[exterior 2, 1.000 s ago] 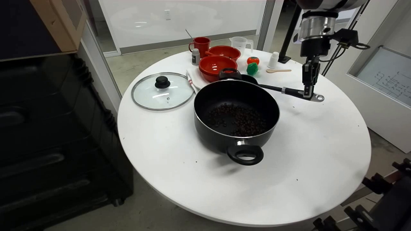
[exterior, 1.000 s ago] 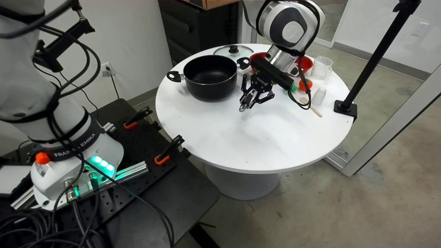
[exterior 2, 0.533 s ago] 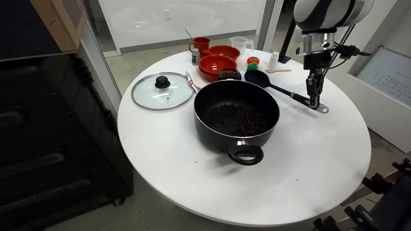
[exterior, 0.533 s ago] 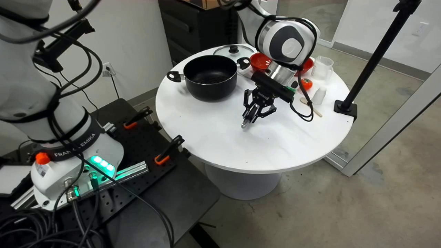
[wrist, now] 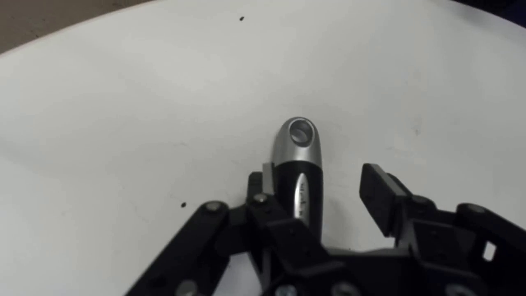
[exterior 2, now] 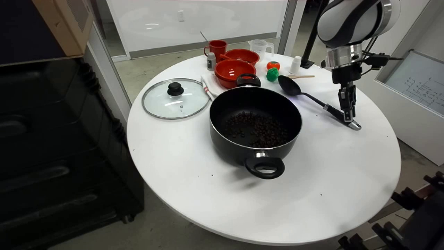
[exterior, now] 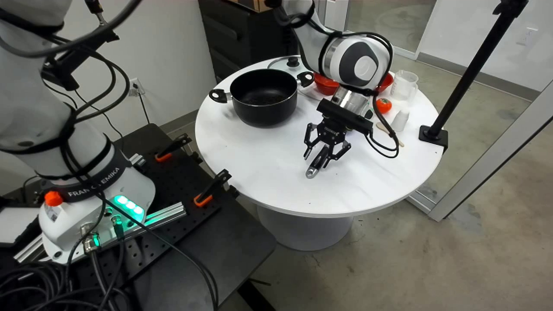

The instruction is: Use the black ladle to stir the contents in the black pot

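Black and long, the ladle (exterior 2: 331,111) lies on the white desk (exterior 2: 312,208), near the black pot (exterior 2: 229,149). The gripper (wrist: 320,185) is at the ladle's handle (wrist: 314,193), its jaws apart, one on each side: one is right by the handle, the other is off it. Little dark beans (exterior 2: 267,132) sit in the pot. Near the pot are a glass lid (exterior 2: 166,100) and red bowls (exterior 2: 225,80).

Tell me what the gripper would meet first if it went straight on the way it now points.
Most likely the white tabletop: the gripper points down at it, with the black ladle's handle between its open jaws. Any gap below the jaws is hard to judge.
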Controlling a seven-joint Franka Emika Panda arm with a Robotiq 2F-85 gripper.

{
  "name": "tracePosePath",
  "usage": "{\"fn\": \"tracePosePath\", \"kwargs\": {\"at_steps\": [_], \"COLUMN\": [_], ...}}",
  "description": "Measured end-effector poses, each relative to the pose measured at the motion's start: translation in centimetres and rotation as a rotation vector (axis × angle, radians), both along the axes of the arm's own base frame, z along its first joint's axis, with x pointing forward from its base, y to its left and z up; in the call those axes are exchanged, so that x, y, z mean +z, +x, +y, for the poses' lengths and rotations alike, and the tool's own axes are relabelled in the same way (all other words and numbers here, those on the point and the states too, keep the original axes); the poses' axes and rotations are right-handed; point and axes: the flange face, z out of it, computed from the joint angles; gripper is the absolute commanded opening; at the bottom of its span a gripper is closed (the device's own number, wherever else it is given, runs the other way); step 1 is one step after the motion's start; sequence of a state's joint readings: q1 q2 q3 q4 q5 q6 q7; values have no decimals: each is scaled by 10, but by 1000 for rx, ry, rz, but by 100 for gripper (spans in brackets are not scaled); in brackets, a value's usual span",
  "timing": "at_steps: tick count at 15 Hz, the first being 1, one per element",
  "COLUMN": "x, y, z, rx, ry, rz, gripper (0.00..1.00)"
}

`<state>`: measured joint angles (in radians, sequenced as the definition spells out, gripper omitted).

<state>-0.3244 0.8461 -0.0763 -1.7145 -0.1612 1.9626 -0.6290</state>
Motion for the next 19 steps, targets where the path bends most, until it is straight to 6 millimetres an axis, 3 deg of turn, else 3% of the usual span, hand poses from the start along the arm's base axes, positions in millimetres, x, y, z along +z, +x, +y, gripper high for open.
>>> {"fn": "tracePosePath", "kwargs": {"at_steps": [2,5,7,12,16,17,19], "x": [0,5,19,98,171,182,181], "y": [0,5,15,42,48,48,47], "z": [-1,-2,-1,22,50,52,53], "rx": [15,31,53,160,184,186,186], "ry": [-10,-23,-39,-110,-114,-116,-115], "rz": [4,-18,-66,-264,-393,-404,-402], "gripper": [100,100,100,100,100,100,100]}}
